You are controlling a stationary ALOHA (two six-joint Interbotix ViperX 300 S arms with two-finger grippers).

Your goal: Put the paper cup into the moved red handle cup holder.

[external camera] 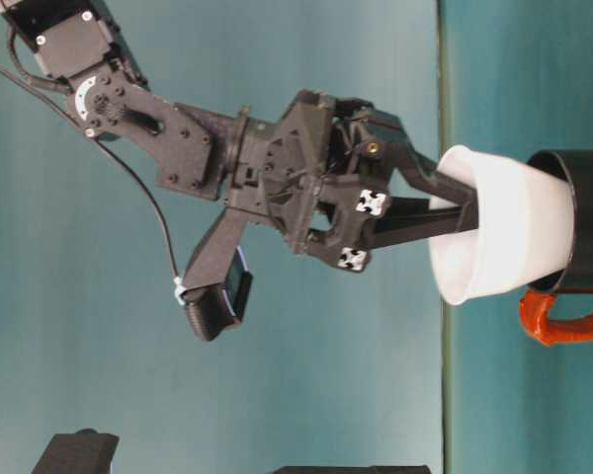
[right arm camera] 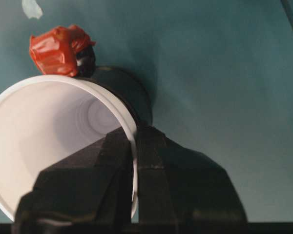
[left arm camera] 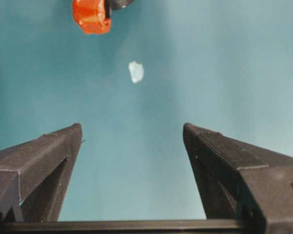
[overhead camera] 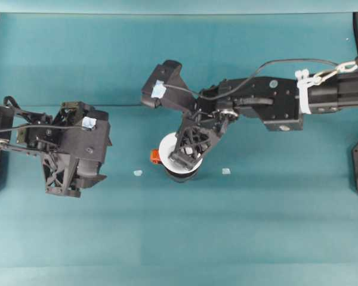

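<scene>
Clamped on the rim wall of the small white paper cup (right arm camera: 49, 141), the right gripper (right arm camera: 134, 161) has one black finger inside the cup and one outside. That cup, smooth and tapering to a narrower base, sits tilted with its lower part inside the glossy black round cup holder (external camera: 583, 212); its wide rim stands clear above the holder's edge. An orange-red handle tab (external camera: 563, 321), lumpy and shiny, juts from the holder's side, on the side facing the left arm in the overhead view. Holder and cup stand near the middle of the flat teal table (overhead camera: 274, 226), with bare surface all around. Two small pale scraps (overhead camera: 137, 173) lie on the table, one on each side of the holder. Well apart, the left gripper (left arm camera: 132, 141) is spread wide over bare table, grasping nothing.
</scene>
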